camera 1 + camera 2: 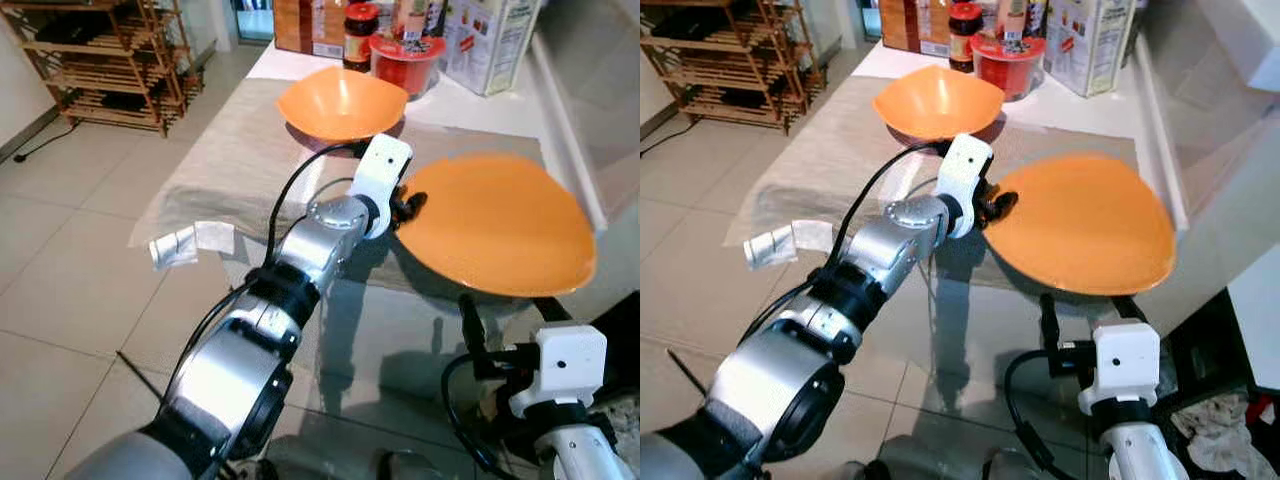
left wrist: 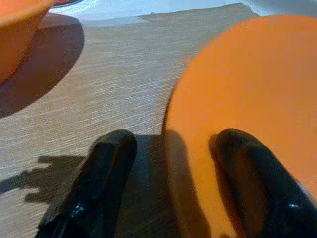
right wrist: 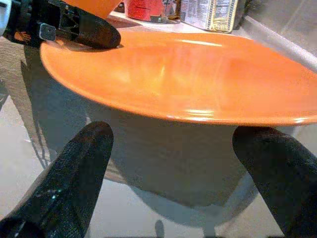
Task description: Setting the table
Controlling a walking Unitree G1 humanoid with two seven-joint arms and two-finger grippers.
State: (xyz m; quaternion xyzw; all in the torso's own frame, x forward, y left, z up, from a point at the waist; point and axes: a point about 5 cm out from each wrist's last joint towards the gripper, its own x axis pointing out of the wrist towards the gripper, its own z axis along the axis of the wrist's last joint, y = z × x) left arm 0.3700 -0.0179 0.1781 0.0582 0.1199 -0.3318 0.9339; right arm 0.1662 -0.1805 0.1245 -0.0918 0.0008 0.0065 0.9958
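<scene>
A large orange plate lies at the near right corner of a beige placemat, its near edge over the glass table. An orange bowl sits farther back on the mat. My left gripper is at the plate's left rim and open. In the left wrist view one finger lies over the plate, the other finger over the mat, with the rim between them. My right gripper stands open at the plate's near edge, one fingertip under the rim.
Behind the bowl stand a red-lidded tub, a dark jar and a carton. A wooden rack stands on the tiled floor at the far left. A crumpled silver scrap lies at the mat's left corner. A white ledge borders the table's right side.
</scene>
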